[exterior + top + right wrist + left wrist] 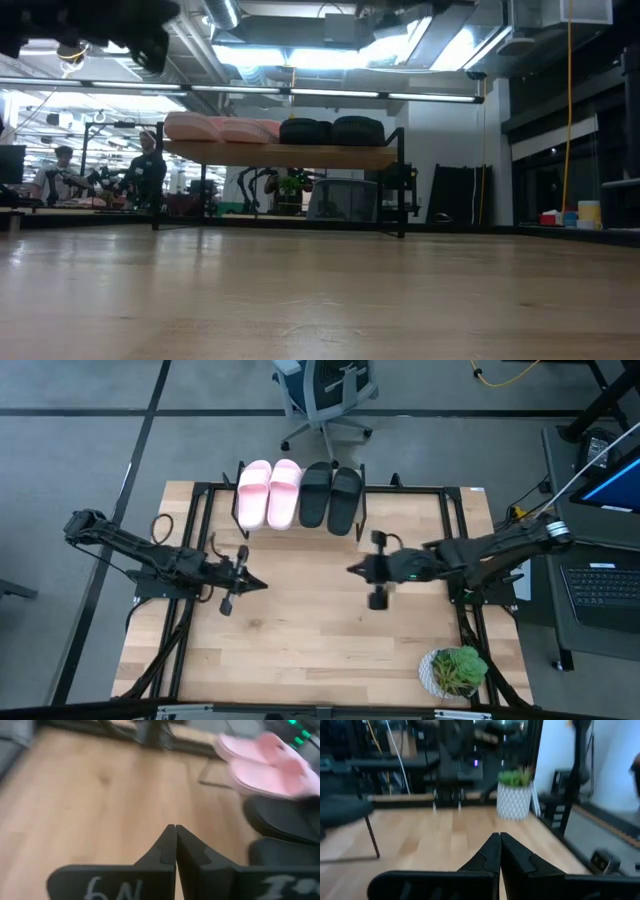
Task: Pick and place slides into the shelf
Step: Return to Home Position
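Observation:
Two pale pink slides (268, 492) and two black slides (330, 497) lie side by side, soles down, on the shelf at the table's far edge. In the low view its wooden plank top (300, 157) carries the pink pair (220, 128) and the black pair (332, 130). My left gripper (262, 584) hovers shut over the table's left middle, pointing right. My right gripper (350, 570) hovers shut over the middle, pointing left, on the near side of the black slides (290, 820). Both hold nothing; their shut tips show in the wrist views (500, 837) (175, 827).
A potted plant in a white pot (455, 670) stands at the table's near right corner. A black metal frame (200, 510) runs along the table's sides. An office chair (325, 400) stands beyond the far edge, and a laptop (605, 585) sits off the right side.

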